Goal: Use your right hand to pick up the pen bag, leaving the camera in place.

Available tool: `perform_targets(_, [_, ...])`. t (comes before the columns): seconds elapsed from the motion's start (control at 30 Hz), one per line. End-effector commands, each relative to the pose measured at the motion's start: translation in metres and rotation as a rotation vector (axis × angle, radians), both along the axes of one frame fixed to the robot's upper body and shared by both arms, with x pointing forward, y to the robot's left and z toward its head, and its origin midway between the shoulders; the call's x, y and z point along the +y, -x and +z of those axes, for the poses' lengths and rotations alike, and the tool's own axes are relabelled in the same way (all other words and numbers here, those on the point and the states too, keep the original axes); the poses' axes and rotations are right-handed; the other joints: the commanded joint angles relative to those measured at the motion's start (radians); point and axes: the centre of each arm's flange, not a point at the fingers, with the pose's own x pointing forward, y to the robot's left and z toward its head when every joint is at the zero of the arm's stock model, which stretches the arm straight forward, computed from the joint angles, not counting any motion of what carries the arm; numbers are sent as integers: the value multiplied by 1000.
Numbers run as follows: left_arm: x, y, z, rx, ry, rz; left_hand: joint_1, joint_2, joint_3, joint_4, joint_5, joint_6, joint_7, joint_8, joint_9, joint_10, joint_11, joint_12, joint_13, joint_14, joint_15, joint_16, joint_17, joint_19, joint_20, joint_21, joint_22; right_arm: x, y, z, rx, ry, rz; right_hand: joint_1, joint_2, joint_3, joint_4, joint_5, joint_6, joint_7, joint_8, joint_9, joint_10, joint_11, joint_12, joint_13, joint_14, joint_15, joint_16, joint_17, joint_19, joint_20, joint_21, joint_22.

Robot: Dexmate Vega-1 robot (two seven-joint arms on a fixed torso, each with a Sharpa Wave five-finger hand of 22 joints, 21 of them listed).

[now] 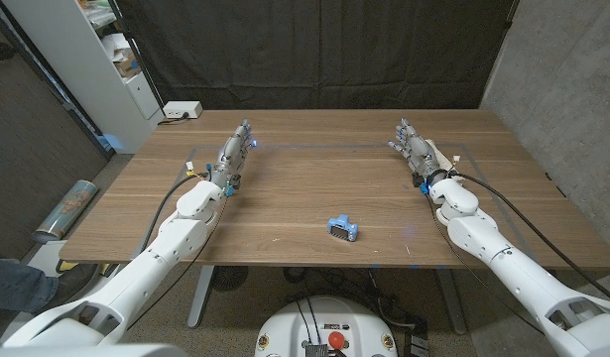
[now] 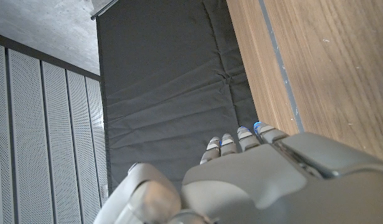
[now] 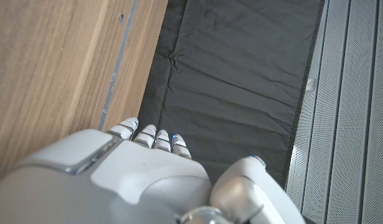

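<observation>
A small blue and grey camera lies on the wooden table, near the front edge and about midway between my arms. My left hand is at the far left of the table with its fingers stretched out and nothing in it; the left wrist view shows its palm beside the table edge. My right hand is at the far right, fingers also stretched out and holding nothing, and its palm appears in the right wrist view. Both hands are well away from the camera.
A white box sits at the table's far left corner. A black curtain hangs behind the table, with a white shelf at the back left. A rolled item lies on the floor to the left.
</observation>
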Motion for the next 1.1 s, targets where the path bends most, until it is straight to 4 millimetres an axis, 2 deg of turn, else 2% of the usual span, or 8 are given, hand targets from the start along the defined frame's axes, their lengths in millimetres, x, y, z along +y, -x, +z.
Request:
perform_targets(0.03, [5, 19, -11, 13, -4, 4, 9, 1, 5, -1, 4, -7, -1, 4, 5, -5, -2, 6, 4, -13, 1, 7, 3, -105, 0, 4, 4, 2, 10, -9, 2, -12, 8, 7, -2, 7, -2, 7, 11, 0, 3, 2, 5, 9, 6, 4, 5, 7, 6, 0, 11, 1, 2, 4])
perform_targets(0.6, [-2, 31, -14, -8, -18, -1, 9, 3, 3, -3, 4, -3, -2, 5, 5, -3, -3, 4, 2, -10, 0, 9, 3, -103, 1, -4, 5, -1, 31, -6, -34, 19, -4, 6, -1, 6, -4, 8, 14, -2, 2, 2, 13, 4, 2, 1, 12, 5, 8, -5, 19, -1, -6, 4])
perform_targets(1.1, [-2, 36, -14, -20, -28, -5, 10, 5, 2, -5, 3, -1, -1, 5, 5, -1, -1, 3, 1, -9, 0, 9, 3, -102, 2, -12, 5, 0, 41, -1, -78, 37, -28, 12, 1, 7, -10, 10, 16, -5, 1, 2, 32, 5, 1, -2, 18, 3, 9, -12, 29, 1, -15, 4])
